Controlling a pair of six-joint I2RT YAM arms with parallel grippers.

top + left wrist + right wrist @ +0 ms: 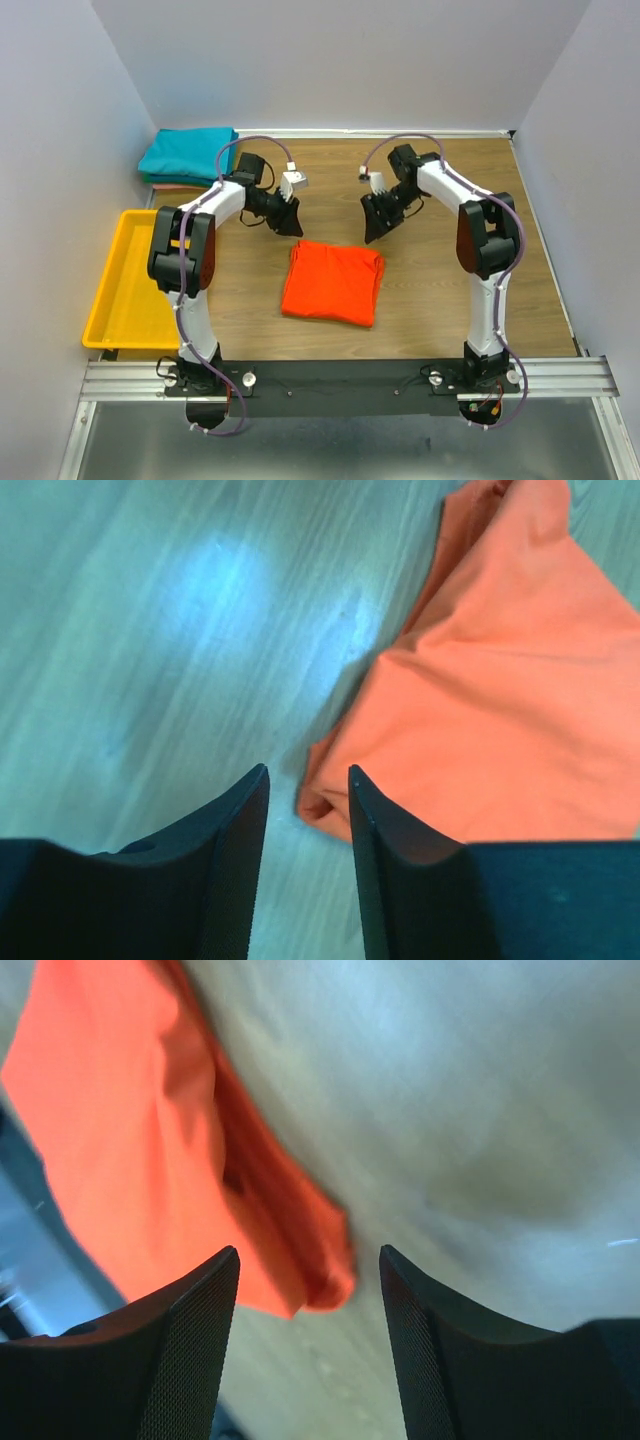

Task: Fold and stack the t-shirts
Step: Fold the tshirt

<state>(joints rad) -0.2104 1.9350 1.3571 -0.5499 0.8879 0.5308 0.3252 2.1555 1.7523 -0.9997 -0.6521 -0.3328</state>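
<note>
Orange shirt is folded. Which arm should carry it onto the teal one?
Probably left. The teal shirt lies at the far left, on the left tool's side, and that tool hangs open by the orange shirt's far left corner. The right tool would have to reach across.

Bare table point(440, 280) found open around orange shirt point(333, 283), left side blocked by tray point(100, 300), far-left corner taken by teal shirt point(185, 152)

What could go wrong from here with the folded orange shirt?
Far corners of the orange-red t-shirt lie bunched by the open left gripper and right gripper; pinching a top layer could undo the fold. The teal t-shirt sits in the far left corner, so carrying across may drag cloth.
</note>
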